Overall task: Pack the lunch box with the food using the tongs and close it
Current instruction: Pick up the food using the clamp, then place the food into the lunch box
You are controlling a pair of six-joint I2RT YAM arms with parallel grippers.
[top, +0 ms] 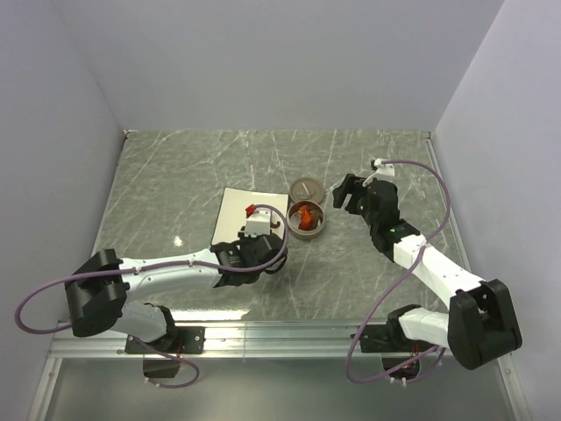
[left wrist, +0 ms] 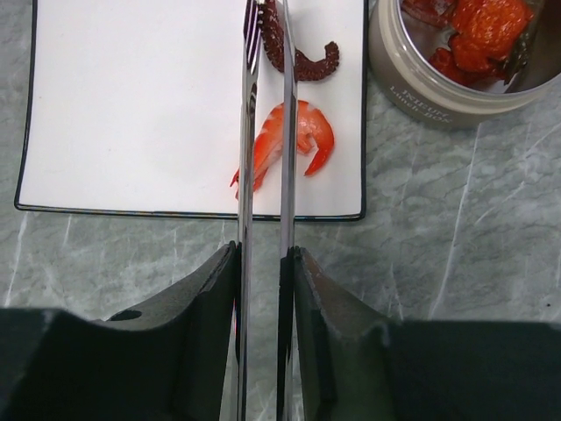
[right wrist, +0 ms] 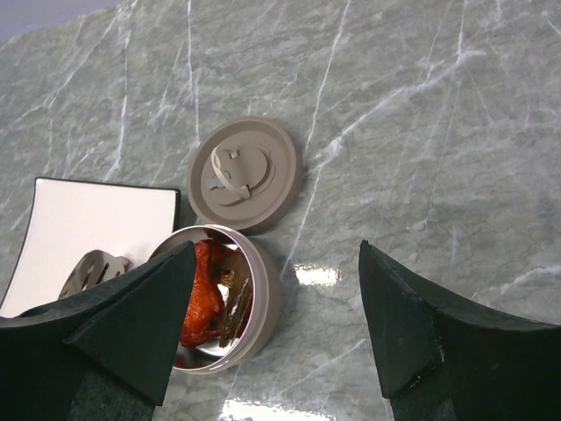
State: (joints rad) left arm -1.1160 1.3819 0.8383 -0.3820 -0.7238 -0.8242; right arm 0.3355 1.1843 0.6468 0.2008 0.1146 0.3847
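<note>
Slim tongs (left wrist: 287, 197) clamped in tool (left wrist: 263, 256), shrimp (left wrist: 305, 132) beneath, white plate (left wrist: 131, 105)

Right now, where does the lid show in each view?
Top external: lid near centre, flat on the table, just above the tin in the picture.
Left wrist: not in it; only the tin, top right.
Right wrist: lid left of centre, just above the tin.
Shared landmark: the tin.

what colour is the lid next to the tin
The lid is greyish-brown, clearest in the right wrist view.
</note>
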